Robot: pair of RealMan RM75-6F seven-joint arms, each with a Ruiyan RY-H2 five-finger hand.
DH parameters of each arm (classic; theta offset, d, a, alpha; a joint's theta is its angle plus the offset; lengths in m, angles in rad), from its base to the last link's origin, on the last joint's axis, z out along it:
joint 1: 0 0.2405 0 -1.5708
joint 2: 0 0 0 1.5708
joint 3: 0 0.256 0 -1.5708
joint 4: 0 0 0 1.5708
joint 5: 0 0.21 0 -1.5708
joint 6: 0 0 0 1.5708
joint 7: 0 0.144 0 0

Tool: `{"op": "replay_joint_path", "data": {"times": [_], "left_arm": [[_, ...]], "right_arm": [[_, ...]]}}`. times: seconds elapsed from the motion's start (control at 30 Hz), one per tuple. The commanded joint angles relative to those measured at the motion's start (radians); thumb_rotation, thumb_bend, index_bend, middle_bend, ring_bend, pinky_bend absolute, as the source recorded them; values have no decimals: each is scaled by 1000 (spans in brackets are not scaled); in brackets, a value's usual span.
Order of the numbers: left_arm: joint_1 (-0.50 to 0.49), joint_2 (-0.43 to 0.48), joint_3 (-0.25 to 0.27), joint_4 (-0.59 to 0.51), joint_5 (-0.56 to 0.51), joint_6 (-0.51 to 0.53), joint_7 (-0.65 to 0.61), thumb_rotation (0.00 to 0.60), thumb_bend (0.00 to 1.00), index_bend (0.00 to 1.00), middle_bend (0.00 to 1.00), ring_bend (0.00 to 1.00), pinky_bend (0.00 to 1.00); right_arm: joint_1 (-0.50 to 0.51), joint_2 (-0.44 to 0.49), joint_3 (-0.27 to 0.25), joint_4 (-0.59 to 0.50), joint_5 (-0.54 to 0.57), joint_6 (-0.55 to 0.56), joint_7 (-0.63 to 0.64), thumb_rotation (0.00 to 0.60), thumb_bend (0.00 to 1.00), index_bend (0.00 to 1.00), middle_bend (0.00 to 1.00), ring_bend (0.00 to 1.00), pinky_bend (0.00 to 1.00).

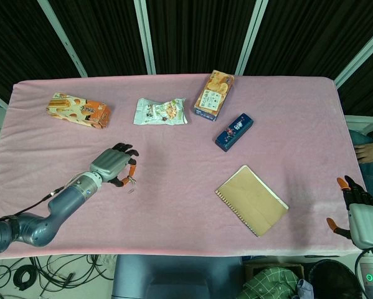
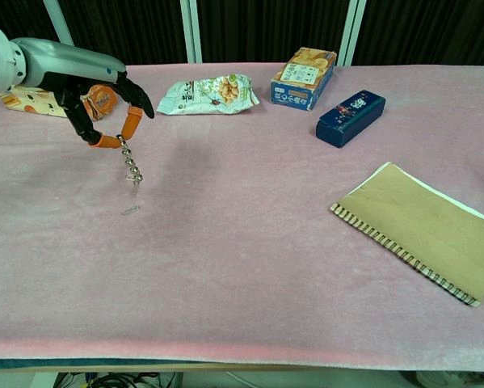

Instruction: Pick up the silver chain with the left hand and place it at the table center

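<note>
Chest view shows the pink table (image 2: 250,259) with the left hand (image 2: 96,101) raised above its far-left part. Two orange fingertips (image 2: 106,142) pinch the top of the silver chain (image 2: 131,168), which hangs down from them, clear of the cloth. The right hand (image 1: 359,208) sits off the table's near-right edge, fingers spread, holding nothing.

Left hand (image 1: 114,166) pinches silver chain (image 1: 131,184) above pink table (image 1: 174,205); right hand (image 1: 359,212) off right edge, fingers apart.
</note>
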Motion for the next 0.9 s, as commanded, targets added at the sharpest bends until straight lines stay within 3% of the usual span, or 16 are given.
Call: {"op": "replay_joint_path", "data": {"times": [0.03,0.5,0.9], "left_arm": [[13,22,16,-27,20,4,1,600,443,565,149,0,0],[11,25,37,-36,29,-18,1,600,443,565,148,0,0],[-1,-26,49,10,21,-5,27,600,443,565,148,0,0]], "right_arm": [[0,0,0,0,0,0,0,600,142,43,20,86,174],[0,0,1,-1,2,0,-1,600,143,43,20,86,174],[-1,0,2,-2,3,2,1,600,143,43,20,87,173]]}}
